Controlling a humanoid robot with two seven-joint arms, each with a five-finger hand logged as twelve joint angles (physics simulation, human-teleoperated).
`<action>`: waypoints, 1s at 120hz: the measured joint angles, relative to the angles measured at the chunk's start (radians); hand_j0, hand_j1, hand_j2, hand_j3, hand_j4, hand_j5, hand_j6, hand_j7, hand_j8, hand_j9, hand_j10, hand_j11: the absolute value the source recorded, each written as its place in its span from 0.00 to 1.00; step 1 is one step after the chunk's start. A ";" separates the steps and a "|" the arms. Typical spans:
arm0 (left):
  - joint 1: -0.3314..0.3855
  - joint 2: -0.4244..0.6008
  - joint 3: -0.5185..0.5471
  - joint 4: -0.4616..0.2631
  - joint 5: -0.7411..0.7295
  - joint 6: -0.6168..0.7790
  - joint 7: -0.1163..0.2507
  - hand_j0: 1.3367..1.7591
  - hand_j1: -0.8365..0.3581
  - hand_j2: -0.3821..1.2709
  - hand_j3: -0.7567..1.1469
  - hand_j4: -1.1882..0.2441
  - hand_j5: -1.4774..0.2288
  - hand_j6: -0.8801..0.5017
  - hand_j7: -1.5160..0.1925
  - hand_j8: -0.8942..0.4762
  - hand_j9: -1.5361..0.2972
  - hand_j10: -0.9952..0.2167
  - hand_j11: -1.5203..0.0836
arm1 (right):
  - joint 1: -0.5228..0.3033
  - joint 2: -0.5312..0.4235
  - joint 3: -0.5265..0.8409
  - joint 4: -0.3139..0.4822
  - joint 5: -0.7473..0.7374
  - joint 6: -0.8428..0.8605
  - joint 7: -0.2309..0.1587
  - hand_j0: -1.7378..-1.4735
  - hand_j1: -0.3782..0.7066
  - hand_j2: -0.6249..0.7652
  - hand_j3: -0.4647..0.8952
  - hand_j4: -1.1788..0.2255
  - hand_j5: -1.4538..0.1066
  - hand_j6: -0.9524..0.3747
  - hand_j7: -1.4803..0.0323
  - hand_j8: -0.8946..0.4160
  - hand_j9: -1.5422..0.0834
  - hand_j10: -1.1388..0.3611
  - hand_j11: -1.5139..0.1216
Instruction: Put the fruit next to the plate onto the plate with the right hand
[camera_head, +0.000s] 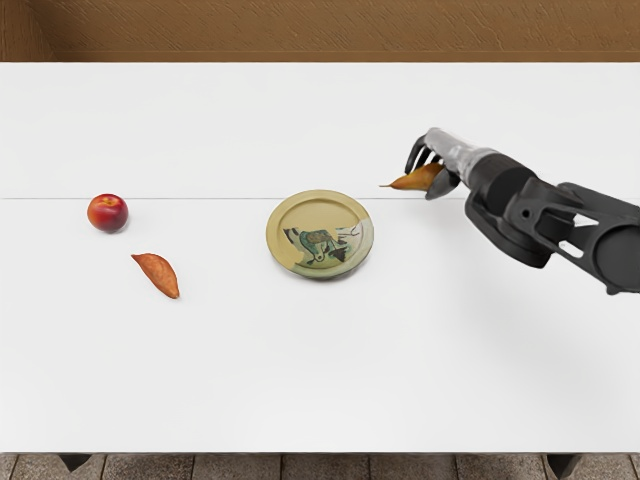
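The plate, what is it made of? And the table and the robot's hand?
The plate looks like glazed pottery: yellowish rim, painted picture in the middle, slight shine. The table is smooth matte white, maybe painted wood or laminate; I cannot tell which. The right hand, curled on the brown fruit, seems dark plastic or metal, grey at the wrist.

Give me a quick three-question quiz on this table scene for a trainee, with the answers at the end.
1. True or false: a fruit already lies on the plate.
2. The right hand is closed on: A the brown fruit, B the plate.
3. Fill in: in the picture, the red fruit lies to the ____ of the plate.
Key: 1 false; 2 A; 3 left.
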 joint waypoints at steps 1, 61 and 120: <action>0.000 0.000 0.000 0.000 0.000 0.000 0.000 0.76 0.98 0.23 0.40 0.82 0.85 0.63 0.88 0.64 0.83 0.81 0.94 | 0.000 0.004 0.001 0.002 0.000 0.000 0.000 0.31 0.65 0.53 0.34 0.40 0.27 0.39 0.34 0.40 0.33 0.43 0.30; -0.001 0.000 0.000 0.000 0.000 0.000 0.000 0.76 0.98 0.23 0.40 0.82 0.85 0.63 0.88 0.64 0.83 0.81 0.94 | -0.008 0.195 0.083 0.000 0.001 -0.007 0.001 0.32 0.65 0.54 0.34 0.31 0.20 0.41 0.29 0.44 0.27 0.43 0.23; 0.000 0.000 0.000 0.000 0.000 0.000 0.000 0.76 0.98 0.23 0.40 0.82 0.85 0.63 0.88 0.64 0.83 0.81 0.94 | -0.036 0.258 0.075 -0.031 -0.006 0.001 0.000 0.32 0.40 0.50 0.34 0.51 0.50 0.50 0.56 0.51 0.54 0.53 0.51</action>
